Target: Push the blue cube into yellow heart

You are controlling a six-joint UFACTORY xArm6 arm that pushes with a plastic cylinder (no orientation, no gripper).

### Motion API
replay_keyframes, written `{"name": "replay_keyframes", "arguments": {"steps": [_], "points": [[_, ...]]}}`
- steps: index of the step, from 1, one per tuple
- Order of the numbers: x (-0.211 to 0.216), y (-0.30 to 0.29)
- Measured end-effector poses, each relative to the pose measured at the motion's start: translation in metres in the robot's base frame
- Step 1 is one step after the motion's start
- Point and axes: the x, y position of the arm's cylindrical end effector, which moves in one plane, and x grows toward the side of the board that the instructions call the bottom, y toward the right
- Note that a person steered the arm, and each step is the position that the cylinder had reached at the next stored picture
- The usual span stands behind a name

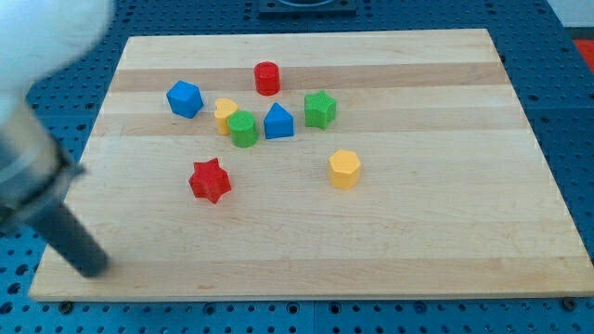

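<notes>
the blue cube sits on the upper left part of the wooden board, just to the view's left of the yellow heart, the two near each other but apart. the yellow heart lies partly behind a green cylinder, which touches or nearly touches it on its lower right side. to the view's right of that cylinder stands a second blue block with a peaked, house-like top, just beside it, and farther right a green star-shaped block. a red cylinder stands above this cluster, toward the view's top. below the cluster, a red star lies toward the view's bottom left, and a yellow hexagonal block lies well apart to its right. the arm carries no claw, only a dark rod; my tip rests at the board's lower left corner, blurred, well apart from the blue cube and from every other block. the rod rises toward the view's upper left into a pale, out-of-focus arm body. the board lies on a blue perforated table.
</notes>
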Motion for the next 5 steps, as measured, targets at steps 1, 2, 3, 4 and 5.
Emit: {"name": "replay_keyframes", "arguments": {"steps": [1,2,3,4,5], "points": [[-0.048,-0.037],[-0.122,-0.027],[-0.22,-0.026],[-0.267,-0.027],[-0.268,-0.025]]}}
